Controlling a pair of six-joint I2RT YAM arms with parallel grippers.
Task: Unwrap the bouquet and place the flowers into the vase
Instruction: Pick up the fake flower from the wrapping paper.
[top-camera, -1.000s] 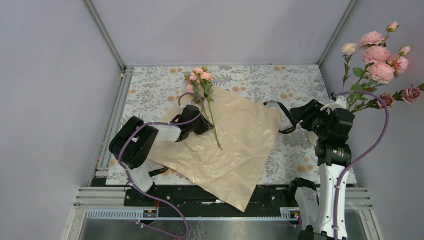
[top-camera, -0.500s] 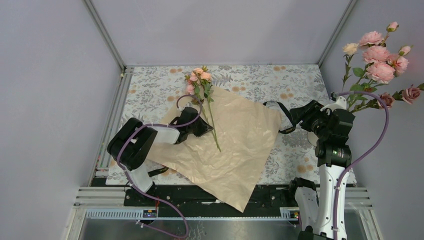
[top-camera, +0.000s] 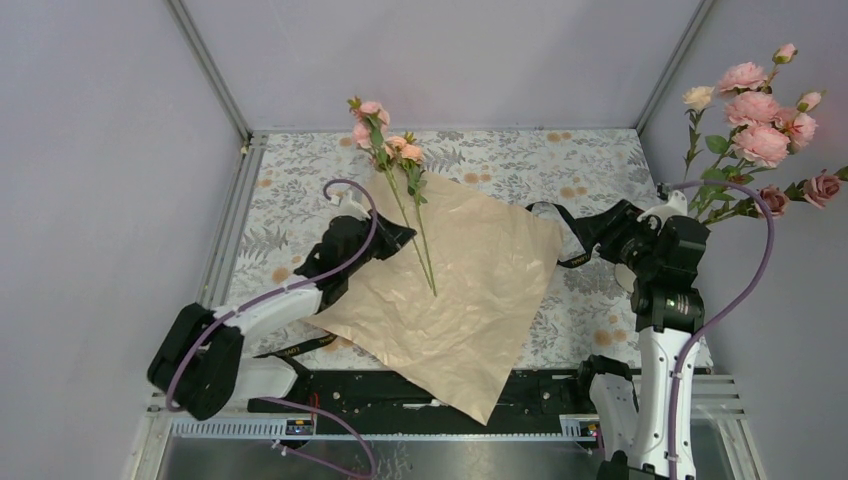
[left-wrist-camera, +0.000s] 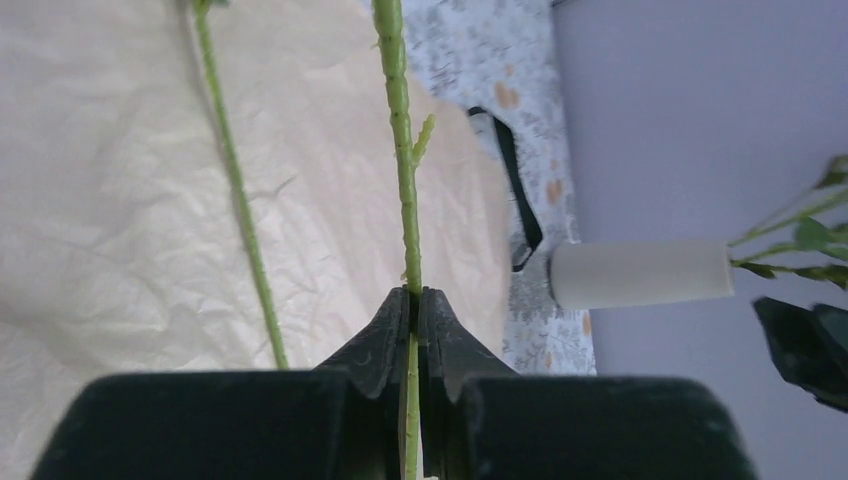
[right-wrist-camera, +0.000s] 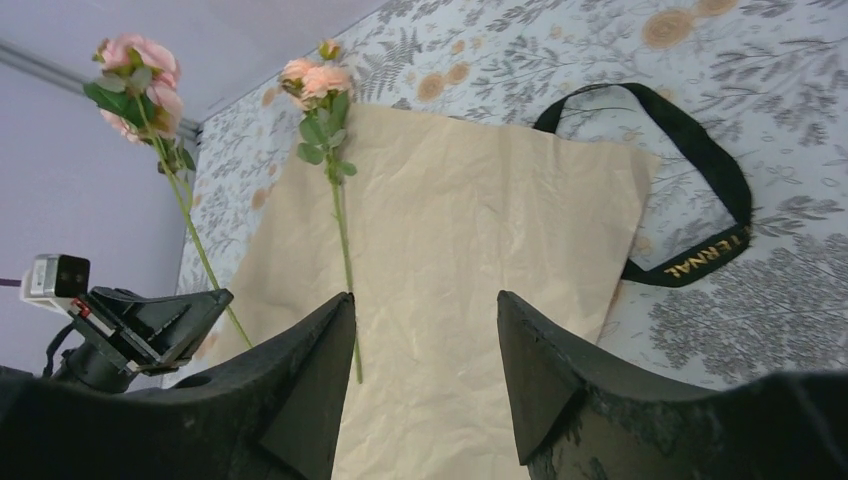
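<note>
Pink roses (top-camera: 762, 143) in cream vase (left-wrist-camera: 640, 273)

Soft even light, faint shadows, perhaps slightly blurred close-ups.

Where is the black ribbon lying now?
In the right wrist view the black ribbon lies on the floral tablecloth at the right, beside the right corner of the tan paper, beyond the open right gripper.
</note>
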